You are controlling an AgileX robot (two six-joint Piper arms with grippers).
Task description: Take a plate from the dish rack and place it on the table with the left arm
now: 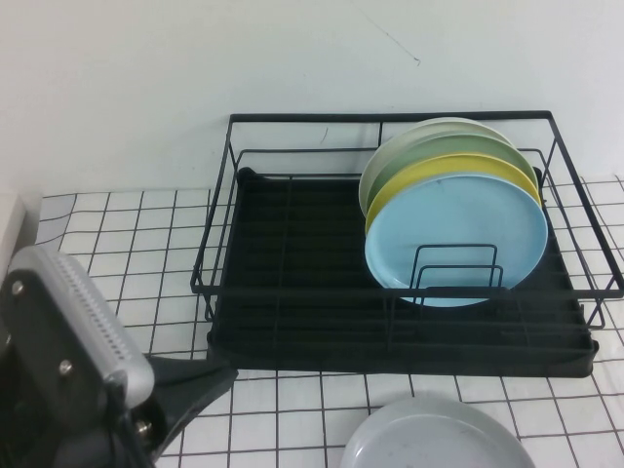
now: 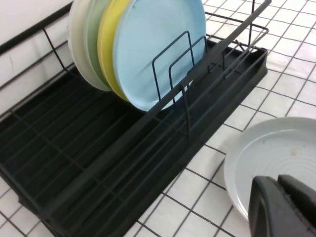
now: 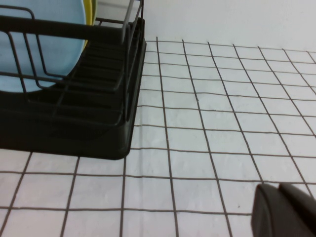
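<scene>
Speckled round plate (image 1: pixel 434 439) lies flat on gridded table (image 1: pixel 292 409).

We think this is a robot test room made to look like a kitchen. We see a black dish rack (image 1: pixel 292 292) in the middle of the frame, with a light blue plate (image 1: pixel 458 234) and other plates standing in it. The table (image 1: pixel 117 244) wears a white cloth with black squares. Behind it, across the top of the frame, is a bare white wall (image 1: pixel 146 78). A grey robot arm (image 1: pixel 68 341) fills the lower left corner.
</scene>
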